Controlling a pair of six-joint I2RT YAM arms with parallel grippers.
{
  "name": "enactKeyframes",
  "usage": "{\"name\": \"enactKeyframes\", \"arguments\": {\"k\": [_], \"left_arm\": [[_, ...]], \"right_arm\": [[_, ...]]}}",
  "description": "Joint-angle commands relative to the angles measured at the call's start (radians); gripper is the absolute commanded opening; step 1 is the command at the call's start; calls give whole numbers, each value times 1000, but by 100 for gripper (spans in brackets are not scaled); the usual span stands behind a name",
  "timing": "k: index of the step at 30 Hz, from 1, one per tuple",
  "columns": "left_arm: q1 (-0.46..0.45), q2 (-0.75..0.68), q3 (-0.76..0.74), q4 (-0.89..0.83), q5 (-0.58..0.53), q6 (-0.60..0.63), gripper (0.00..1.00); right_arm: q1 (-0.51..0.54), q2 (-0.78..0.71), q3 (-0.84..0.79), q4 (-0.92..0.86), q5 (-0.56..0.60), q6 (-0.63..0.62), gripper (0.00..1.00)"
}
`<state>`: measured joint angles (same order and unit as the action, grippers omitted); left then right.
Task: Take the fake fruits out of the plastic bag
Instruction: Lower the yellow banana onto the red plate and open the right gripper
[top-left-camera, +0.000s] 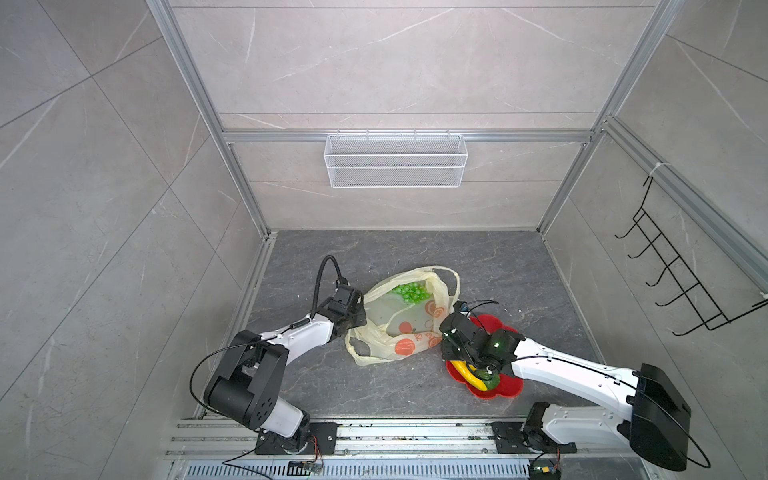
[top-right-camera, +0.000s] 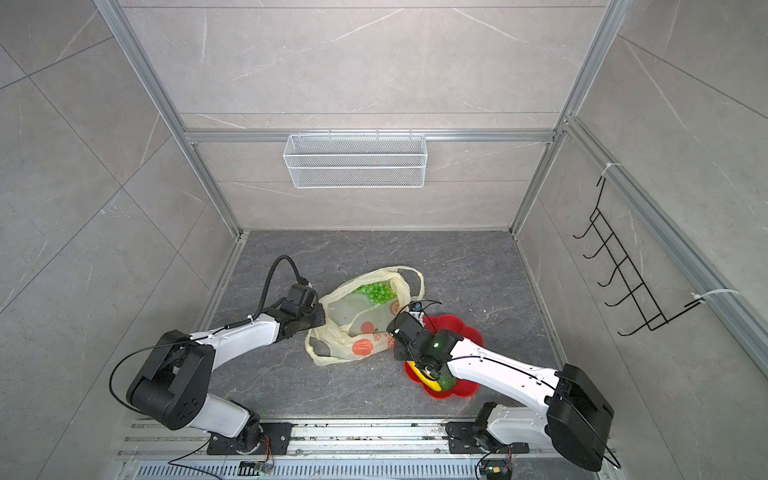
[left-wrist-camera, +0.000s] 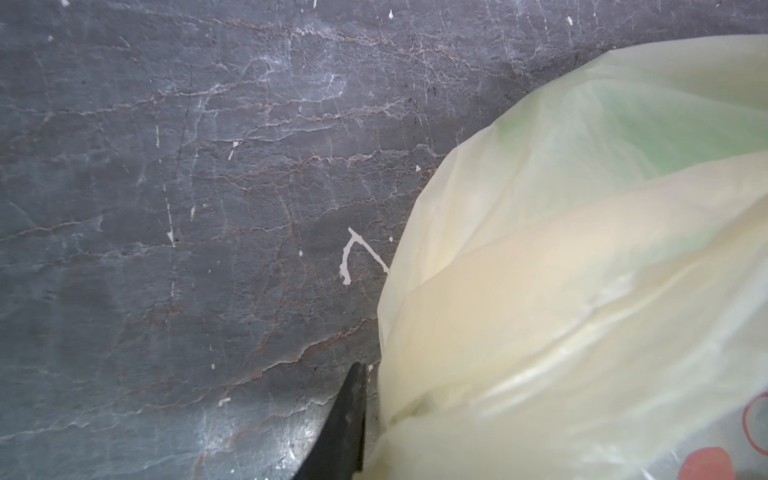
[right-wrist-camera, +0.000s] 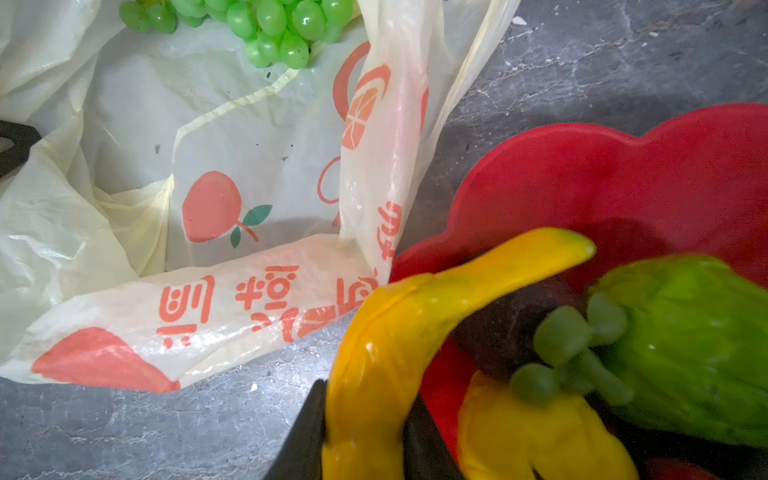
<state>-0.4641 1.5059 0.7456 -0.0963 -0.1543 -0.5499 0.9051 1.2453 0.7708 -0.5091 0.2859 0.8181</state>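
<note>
The pale-yellow plastic bag (top-left-camera: 399, 332) (top-right-camera: 353, 332) lies open mid-table, and a green grape bunch (top-left-camera: 409, 292) (right-wrist-camera: 266, 25) rests inside it at the far end. My left gripper (top-left-camera: 357, 320) (left-wrist-camera: 376, 415) is shut on the bag's left rim; only one finger (left-wrist-camera: 345, 428) shows, the film hides the other. My right gripper (top-left-camera: 467, 365) (right-wrist-camera: 365, 415) is shut on the yellow banana (top-left-camera: 471, 376) (right-wrist-camera: 415, 316) over the near-left edge of the red flower-shaped plate (top-left-camera: 509, 388) (right-wrist-camera: 623, 174). A bumpy green fruit (right-wrist-camera: 685, 340) and another yellow fruit (right-wrist-camera: 532, 436) lie on the plate.
A white wire basket (top-left-camera: 395, 160) hangs on the back wall and a black hook rack (top-left-camera: 681, 270) on the right wall. Aluminium rails (top-left-camera: 415, 440) carrying both arm bases run along the front edge. Dark stone tabletop (top-left-camera: 332, 386) surrounds the bag and plate.
</note>
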Motion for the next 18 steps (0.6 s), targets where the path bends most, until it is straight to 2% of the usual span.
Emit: {"name": "enactKeyframes", "arguments": {"k": [1, 7, 14, 18], "left_arm": [[7, 2, 6, 5, 5, -7, 19], [7, 5, 8, 5, 7, -9, 19], [7, 13, 12, 4, 12, -7, 19], [7, 15, 14, 3, 12, -7, 19]], "right_arm": [[9, 5, -14, -37, 45, -10, 17], [17, 26, -23, -25, 48, -8, 22], [20, 48, -28, -34, 71, -10, 24], [20, 49, -30, -41, 81, -12, 30]]}}
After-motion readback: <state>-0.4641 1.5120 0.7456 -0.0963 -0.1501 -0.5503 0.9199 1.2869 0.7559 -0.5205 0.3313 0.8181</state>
